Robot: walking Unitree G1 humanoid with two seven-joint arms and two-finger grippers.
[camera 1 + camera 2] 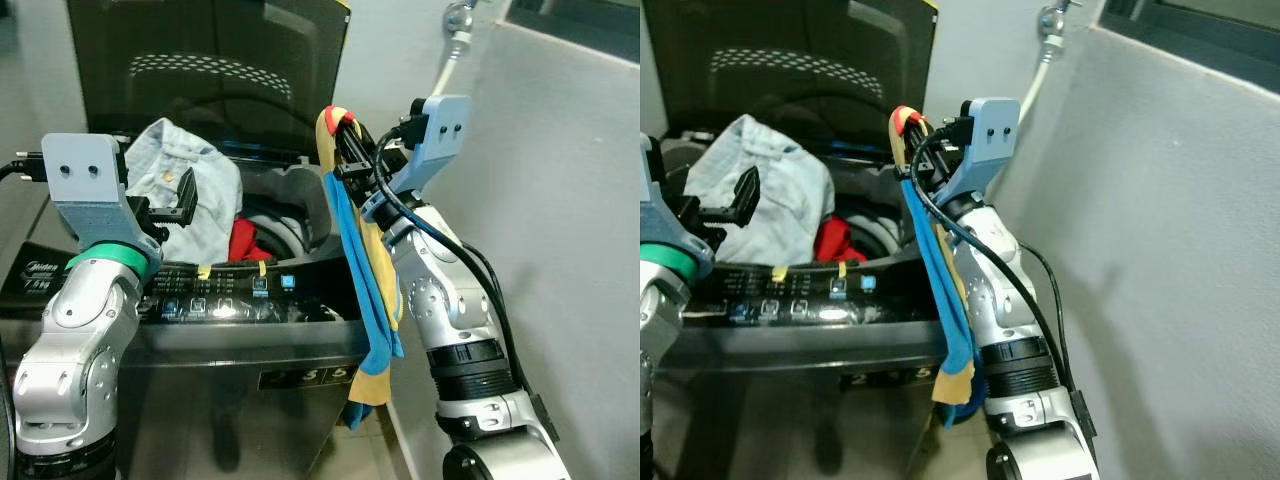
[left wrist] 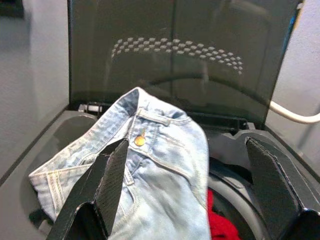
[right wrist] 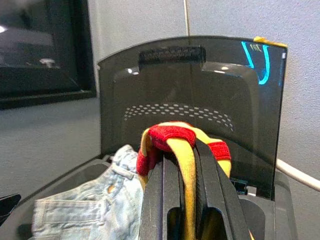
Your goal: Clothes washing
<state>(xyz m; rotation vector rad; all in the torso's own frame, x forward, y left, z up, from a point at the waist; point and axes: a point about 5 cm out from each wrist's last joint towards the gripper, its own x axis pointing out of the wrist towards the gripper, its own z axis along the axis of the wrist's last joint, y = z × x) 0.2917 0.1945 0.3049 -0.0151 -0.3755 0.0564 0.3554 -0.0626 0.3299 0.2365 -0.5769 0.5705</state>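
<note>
From the head cameras, a top-loading washing machine (image 1: 250, 330) stood with its dark lid (image 1: 210, 60) raised. Pale blue jeans (image 1: 185, 185) lay heaped over the left rim of the tub, and a red garment (image 1: 250, 243) sat lower inside the drum. The left end effector (image 1: 175, 205) hovered just at the jeans, its fingers spread wide and gripping nothing. The right end effector (image 1: 345, 145) was raised beside the tub's right edge, clamped on a yellow, blue and red cloth (image 1: 365, 290) that hung down outside the machine's front.

In the left wrist view, the jeans (image 2: 150, 170) lay between the open fingers (image 2: 107, 185), waistband button up, the red garment (image 2: 222, 225) below.

In the right wrist view, the fingers (image 3: 170, 200) pinched the cloth (image 3: 172, 137), facing the lid (image 3: 200, 100).

Loading looked partly done: two items were at the drum, the jeans not fully pushed in, and the held cloth had yet to go in; the lid and controls remained.
</note>
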